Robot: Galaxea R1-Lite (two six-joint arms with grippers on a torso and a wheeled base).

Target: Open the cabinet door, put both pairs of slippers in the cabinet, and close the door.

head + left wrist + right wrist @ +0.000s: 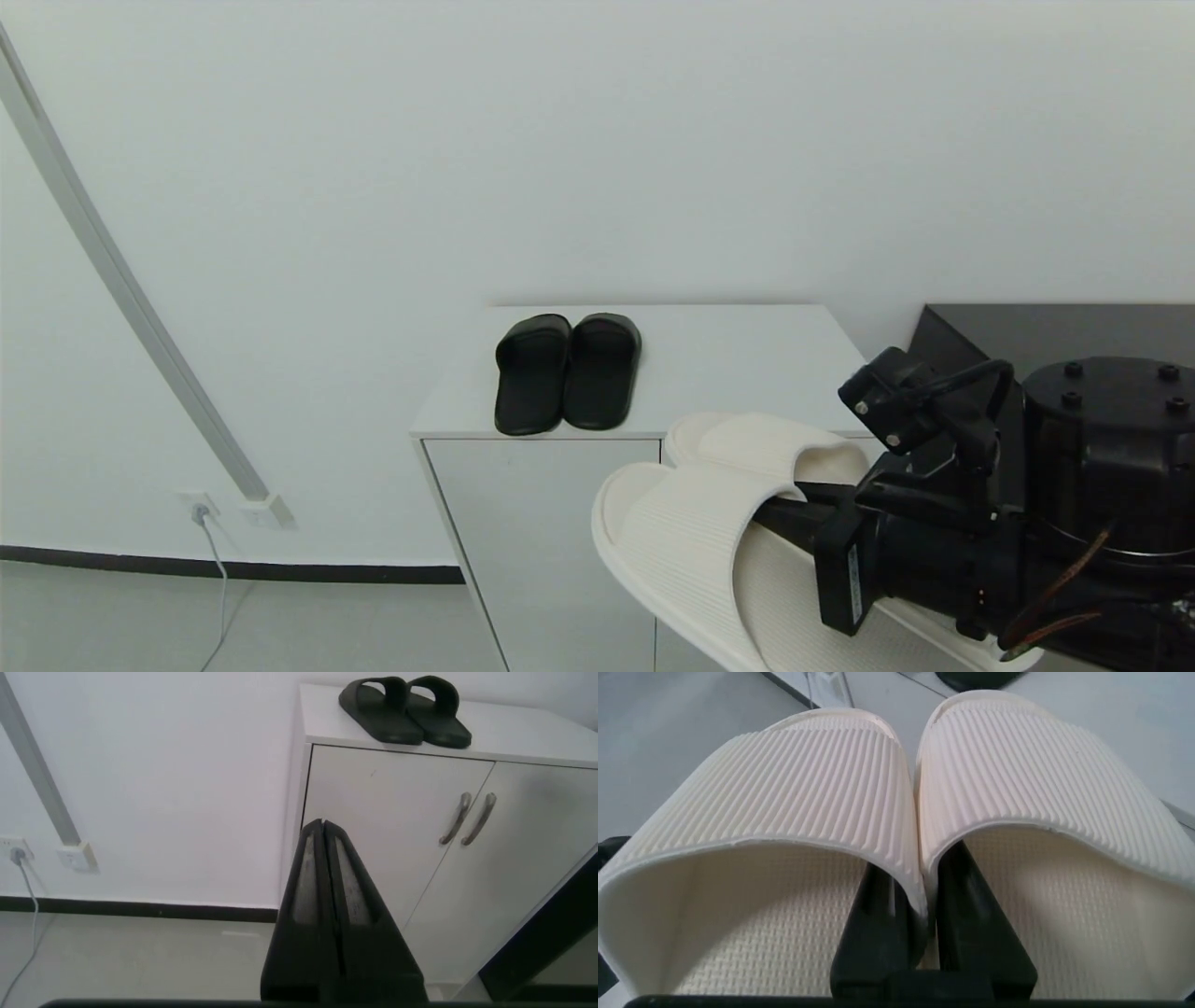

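Note:
A pair of black slippers (568,373) (405,709) lies side by side on top of the white cabinet (747,355) (374,803). Both cabinet doors are closed, their two metal handles (470,819) meeting at the middle. My right gripper (780,509) (920,924) is shut on a pair of white ribbed slippers (709,523) (878,793), one finger inside each, pinching their inner walls together. It holds them in the air in front of the cabinet's right door. My left gripper (323,859) is shut on nothing, low and in front of the cabinet's left side.
A wall socket with a hanging cable (199,511) sits low on the wall left of the cabinet, under a slanted grey conduit (112,271). A dark-topped unit (1055,327) stands to the cabinet's right. Bare floor (140,961) lies left of the cabinet.

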